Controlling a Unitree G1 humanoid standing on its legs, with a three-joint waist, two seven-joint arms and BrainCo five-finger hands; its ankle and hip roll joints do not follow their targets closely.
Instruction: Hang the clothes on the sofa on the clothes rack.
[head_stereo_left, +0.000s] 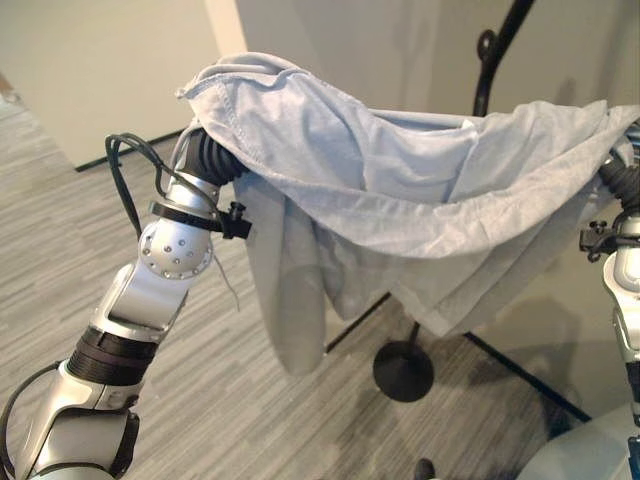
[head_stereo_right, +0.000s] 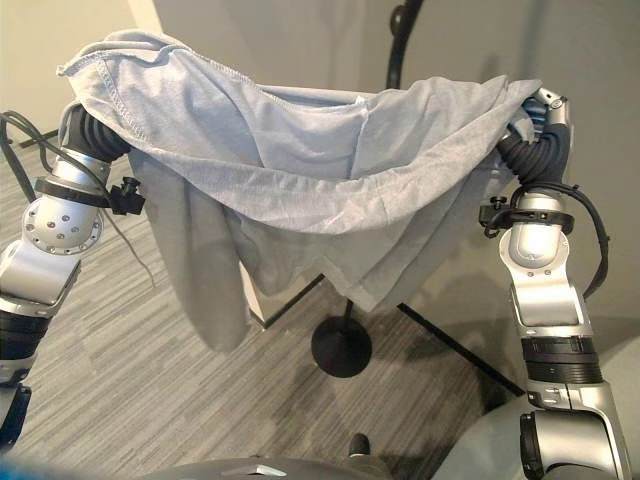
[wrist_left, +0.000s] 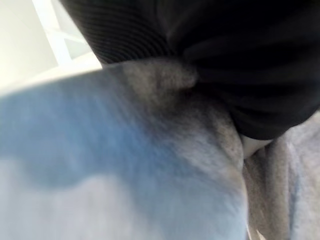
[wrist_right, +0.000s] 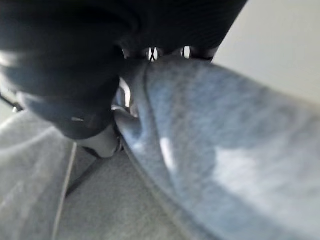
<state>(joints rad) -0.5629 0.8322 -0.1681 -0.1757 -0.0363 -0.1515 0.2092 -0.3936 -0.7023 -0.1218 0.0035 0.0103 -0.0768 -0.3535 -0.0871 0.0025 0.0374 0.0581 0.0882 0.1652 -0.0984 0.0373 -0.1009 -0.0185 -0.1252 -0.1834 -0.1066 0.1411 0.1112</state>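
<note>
A light grey garment (head_stereo_left: 400, 190) hangs spread between my two raised hands and sags in the middle, with one long part trailing down on the left (head_stereo_left: 290, 300). My left hand (head_stereo_left: 215, 158) is buried under the cloth's left end, with just its dark ribbed cover showing. My right hand (head_stereo_right: 546, 108) holds the right end, its fingers (wrist_right: 167, 52) and thumb curled on the fabric. The black clothes rack stands right behind the garment: its curled hook (head_stereo_right: 400, 20) rises above the cloth and its round base (head_stereo_left: 403, 370) rests on the floor below.
Thin black skirting boards (head_stereo_left: 520, 375) run along the edge of the grey plank floor (head_stereo_left: 200, 400). A plain wall (head_stereo_right: 300, 40) stands close behind the rack. A pale grey rounded surface (head_stereo_right: 480, 440) sits at the lower right.
</note>
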